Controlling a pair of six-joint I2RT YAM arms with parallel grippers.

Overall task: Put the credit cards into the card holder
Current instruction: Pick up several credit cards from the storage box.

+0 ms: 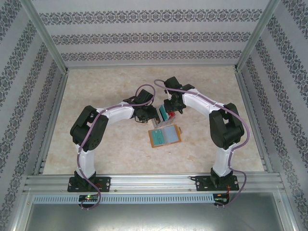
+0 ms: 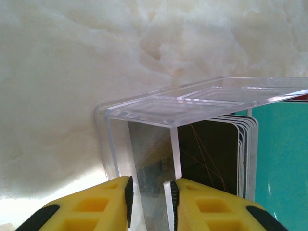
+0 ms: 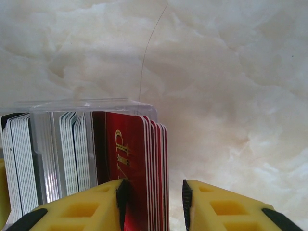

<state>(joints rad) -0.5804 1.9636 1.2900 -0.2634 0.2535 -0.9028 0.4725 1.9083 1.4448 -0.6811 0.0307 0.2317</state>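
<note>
Tan holder lies open on the table, just before the cards. Left wrist: left gripper, nearly closed, clamps a clear box by its wall. Right wrist: right gripper, partly open, straddles red cards, one finger touching.

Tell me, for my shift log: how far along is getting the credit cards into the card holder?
Early. Done: card holder lies open on the table. In hand: left claw pinches the clear box of credit cards; right claw straddles the red cards, not yet closed. To do: all visible cards but a teal one in the holder sit in the box.
</note>
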